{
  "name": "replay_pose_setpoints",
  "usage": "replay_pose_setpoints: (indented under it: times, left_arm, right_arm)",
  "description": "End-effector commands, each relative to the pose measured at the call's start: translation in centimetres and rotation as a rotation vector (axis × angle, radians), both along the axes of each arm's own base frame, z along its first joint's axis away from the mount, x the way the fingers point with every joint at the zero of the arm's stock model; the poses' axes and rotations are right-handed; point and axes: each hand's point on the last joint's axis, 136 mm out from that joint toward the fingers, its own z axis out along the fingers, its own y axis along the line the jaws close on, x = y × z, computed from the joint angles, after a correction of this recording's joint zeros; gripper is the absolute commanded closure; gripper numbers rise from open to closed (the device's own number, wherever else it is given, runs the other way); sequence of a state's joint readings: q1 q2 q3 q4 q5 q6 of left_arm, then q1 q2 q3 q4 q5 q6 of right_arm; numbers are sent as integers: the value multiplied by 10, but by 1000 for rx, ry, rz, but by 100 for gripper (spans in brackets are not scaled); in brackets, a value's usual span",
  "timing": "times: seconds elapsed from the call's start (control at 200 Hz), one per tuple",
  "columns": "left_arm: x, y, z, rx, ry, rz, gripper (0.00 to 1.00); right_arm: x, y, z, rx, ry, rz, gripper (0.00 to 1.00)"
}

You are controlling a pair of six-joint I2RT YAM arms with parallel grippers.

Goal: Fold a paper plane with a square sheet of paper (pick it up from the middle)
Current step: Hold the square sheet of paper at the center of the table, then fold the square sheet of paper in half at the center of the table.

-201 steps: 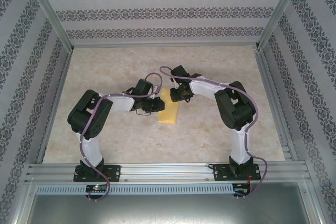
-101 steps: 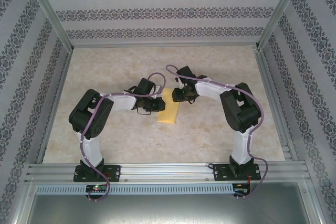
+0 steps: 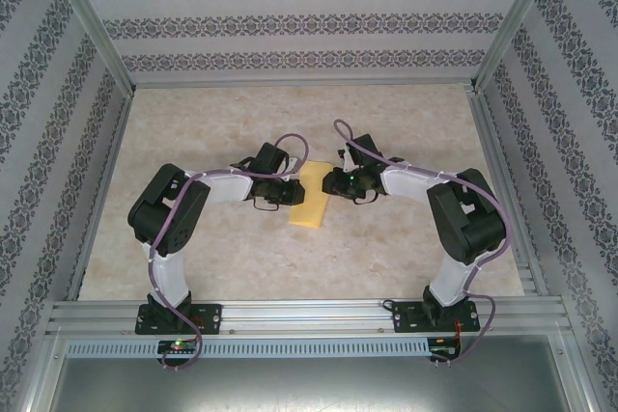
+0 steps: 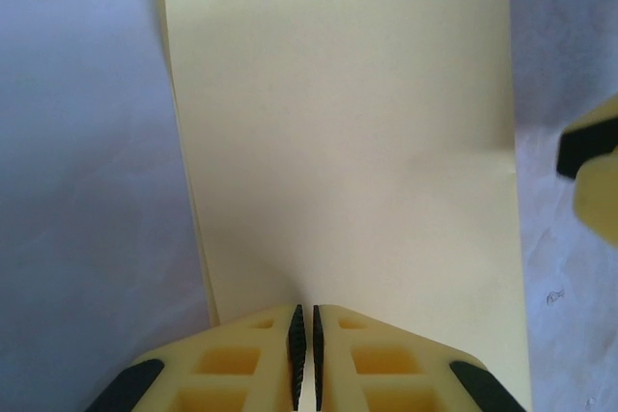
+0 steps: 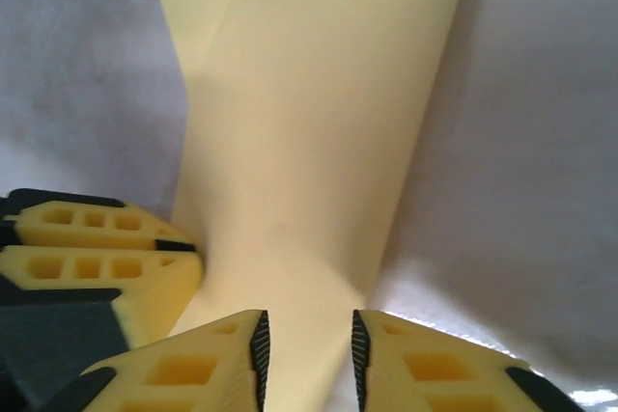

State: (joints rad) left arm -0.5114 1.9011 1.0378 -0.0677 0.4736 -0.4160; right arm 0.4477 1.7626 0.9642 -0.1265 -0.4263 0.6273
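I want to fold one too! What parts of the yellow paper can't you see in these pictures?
- Top view: the paper's creases are too small to see; the left jaws and right jaws cover its upper sides.
- Left wrist view: its far end is cut off by the top edge.
- Right wrist view: its near end is hidden behind the right jaws.

**Left wrist view:** the far end of the sheet of paper (image 4: 338,142) is cut off by the top edge; its near edge is hidden behind the left gripper (image 4: 305,314).
**Right wrist view:** the paper's near end is covered by the right gripper (image 5: 309,325); contact of the pads (image 5: 259,344) with the paper cannot be told.
**Top view:** the fingertips beside the paper are too small to be resolved.
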Motion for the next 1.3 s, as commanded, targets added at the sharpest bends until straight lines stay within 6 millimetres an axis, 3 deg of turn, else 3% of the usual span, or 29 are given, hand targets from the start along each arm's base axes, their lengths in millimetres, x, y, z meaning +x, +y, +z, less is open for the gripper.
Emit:
replay_pose_setpoints:
  times: [0.0,0.31,0.869,1.029,1.174,1.294]
  left_arm:
    - [-24,24,-45,162,98,-4,83]
    - [-23,24,-45,166,102,-7,83]
    - [-28,29,-48,184,112,-9,83]
    - [-29,30,-48,186,113,-10,83]
    - [-30,30,-49,192,118,-16,83]
    - [-29,30,-48,193,118,-18,83]
  right_arm:
    - [-2,18,4,129,41,-19,72]
    - [-12,27,-9,120,71,15,75]
    - [-22,0,-45,-48,102,38,79]
    - [-22,-1,-30,-52,74,45,83]
    - [-26,17,-7,19,47,68,84]
    - [-33,25,-8,39,60,73,87]
